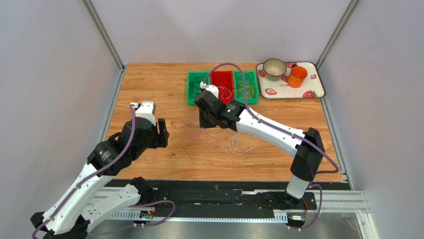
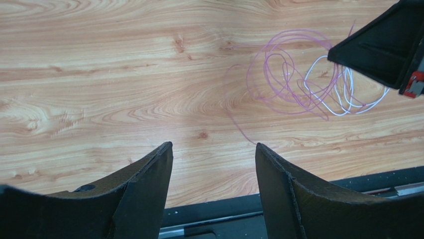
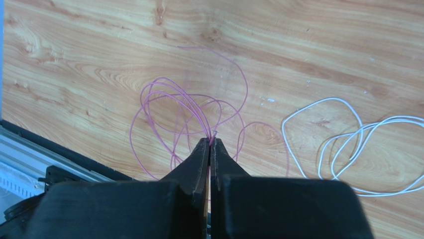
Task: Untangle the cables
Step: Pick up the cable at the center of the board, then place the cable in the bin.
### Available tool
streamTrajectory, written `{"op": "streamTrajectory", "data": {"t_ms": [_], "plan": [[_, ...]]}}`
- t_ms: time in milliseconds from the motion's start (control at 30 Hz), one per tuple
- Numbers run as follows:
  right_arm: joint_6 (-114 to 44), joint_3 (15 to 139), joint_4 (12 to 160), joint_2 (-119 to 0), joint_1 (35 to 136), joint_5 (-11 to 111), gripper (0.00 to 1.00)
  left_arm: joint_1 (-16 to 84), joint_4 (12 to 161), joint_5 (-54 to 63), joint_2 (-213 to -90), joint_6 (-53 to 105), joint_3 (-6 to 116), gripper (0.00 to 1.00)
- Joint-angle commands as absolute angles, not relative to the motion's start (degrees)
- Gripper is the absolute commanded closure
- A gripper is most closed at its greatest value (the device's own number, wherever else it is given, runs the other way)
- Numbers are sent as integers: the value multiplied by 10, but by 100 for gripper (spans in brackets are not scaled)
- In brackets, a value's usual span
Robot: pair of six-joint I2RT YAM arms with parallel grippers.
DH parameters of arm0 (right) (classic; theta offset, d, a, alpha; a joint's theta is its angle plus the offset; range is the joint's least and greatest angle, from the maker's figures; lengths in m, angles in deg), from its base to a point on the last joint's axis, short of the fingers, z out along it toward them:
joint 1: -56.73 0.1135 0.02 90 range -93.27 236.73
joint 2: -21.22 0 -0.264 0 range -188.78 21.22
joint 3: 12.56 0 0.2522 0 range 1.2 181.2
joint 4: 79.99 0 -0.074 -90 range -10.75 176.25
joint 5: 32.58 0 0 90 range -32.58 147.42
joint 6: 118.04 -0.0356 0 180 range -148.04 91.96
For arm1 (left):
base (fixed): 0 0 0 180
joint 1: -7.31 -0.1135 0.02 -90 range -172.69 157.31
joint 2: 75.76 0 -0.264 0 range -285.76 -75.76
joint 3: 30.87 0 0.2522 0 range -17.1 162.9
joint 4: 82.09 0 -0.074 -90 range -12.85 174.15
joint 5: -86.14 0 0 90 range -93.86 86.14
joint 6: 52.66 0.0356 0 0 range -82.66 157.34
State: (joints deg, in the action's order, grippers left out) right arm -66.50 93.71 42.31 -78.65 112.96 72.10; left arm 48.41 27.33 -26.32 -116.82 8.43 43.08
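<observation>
Right gripper (image 3: 210, 143) clamps the purple cable (image 3: 185, 107); left gripper (image 2: 214, 148) hangs apart above the wooden table (image 2: 99, 74).

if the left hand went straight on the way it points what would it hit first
Probably bare table; the left hand is open, and the purple cable lies right of that line.

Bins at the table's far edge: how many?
3, in one row: left green bin, red bin in the middle, right green bin. The right arm covers part of them; none looks hidden.
</observation>
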Motion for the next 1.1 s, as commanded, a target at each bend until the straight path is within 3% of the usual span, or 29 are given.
{"op": "streamTrajectory", "data": {"t_ms": [0,1067], "plan": [[-634,987,413,-760,1107,744,100,480,279,-283,-1150,101,430,29],[-542,1347,383,-839,917,763,100,461,289,-273,-1143,105,424,31]]}}
